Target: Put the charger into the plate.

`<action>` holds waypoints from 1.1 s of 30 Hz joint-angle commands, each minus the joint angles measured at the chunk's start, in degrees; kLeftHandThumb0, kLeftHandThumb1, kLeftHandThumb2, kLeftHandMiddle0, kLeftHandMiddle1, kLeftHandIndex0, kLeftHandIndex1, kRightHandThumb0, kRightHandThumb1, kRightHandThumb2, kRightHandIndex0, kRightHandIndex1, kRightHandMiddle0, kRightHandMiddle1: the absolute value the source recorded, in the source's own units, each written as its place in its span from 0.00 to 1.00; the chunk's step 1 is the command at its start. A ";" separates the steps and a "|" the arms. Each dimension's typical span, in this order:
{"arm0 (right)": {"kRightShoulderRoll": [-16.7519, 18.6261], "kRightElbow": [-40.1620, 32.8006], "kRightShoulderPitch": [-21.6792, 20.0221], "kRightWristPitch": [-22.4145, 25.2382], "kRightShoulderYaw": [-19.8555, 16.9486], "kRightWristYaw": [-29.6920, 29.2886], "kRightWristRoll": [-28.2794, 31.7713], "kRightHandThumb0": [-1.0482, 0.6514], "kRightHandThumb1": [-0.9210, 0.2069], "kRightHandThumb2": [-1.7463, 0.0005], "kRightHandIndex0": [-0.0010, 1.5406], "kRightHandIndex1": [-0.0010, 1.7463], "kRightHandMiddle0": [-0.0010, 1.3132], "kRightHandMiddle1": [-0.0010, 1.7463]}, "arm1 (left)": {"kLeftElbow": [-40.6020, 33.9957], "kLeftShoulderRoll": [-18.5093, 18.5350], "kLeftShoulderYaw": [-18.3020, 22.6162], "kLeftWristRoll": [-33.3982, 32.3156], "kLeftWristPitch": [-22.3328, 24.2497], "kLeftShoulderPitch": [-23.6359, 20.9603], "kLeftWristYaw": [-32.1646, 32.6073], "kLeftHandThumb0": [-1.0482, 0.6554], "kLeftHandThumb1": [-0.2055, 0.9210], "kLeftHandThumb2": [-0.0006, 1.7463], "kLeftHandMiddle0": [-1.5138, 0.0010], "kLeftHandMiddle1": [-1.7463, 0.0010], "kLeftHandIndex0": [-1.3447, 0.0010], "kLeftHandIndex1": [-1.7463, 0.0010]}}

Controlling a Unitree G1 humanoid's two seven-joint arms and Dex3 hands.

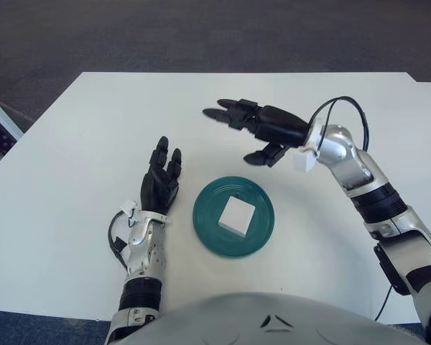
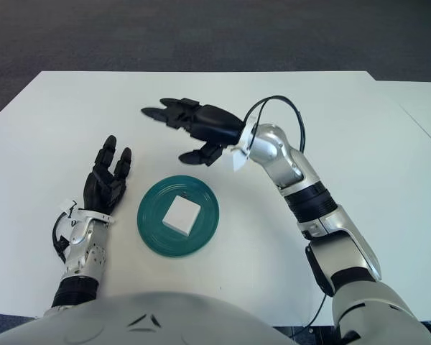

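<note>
A white square charger (image 1: 237,215) lies flat in the middle of a dark green round plate (image 1: 210,231) on the white table. My right hand (image 1: 250,128) hovers above and behind the plate, fingers spread and empty, well clear of the charger. My left hand (image 1: 160,178) shows just left of the plate, fingers extended and holding nothing. In the right eye view the charger (image 2: 182,213) sits in the plate (image 2: 152,230) with my right hand (image 2: 190,129) raised beyond it.
The white table (image 1: 93,129) extends wide on all sides of the plate. Its far edge meets dark carpet (image 1: 201,36). A cable loops off my right wrist (image 1: 341,108).
</note>
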 commanded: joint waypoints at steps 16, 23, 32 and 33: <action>17.76 4.50 22.03 19.50 -21.36 -13.77 22.40 0.02 0.00 0.44 0.04 0.00 0.04 0.04 | -0.55 -1.10 -3.41 12.14 -3.36 7.07 9.58 0.00 1.00 0.57 1.00 1.00 1.00 1.00; 22.90 11.01 29.17 13.79 -21.96 -17.69 21.76 0.00 0.00 0.44 0.01 0.00 0.06 0.05 | -0.77 -0.10 -2.83 7.74 -2.83 7.96 6.14 0.00 1.00 0.56 1.00 1.00 1.00 1.00; 25.66 12.33 32.29 10.43 -21.53 -19.75 21.06 0.00 0.00 0.43 0.00 0.00 0.06 0.06 | -1.64 -0.03 -4.62 8.89 -3.97 9.14 6.42 0.00 1.00 0.56 1.00 1.00 1.00 1.00; 26.17 12.43 32.74 9.95 -21.41 -19.95 21.11 0.00 0.00 0.43 0.00 0.00 0.06 0.06 | -2.05 0.03 -4.82 8.93 -3.75 9.42 6.43 0.00 1.00 0.56 1.00 1.00 1.00 1.00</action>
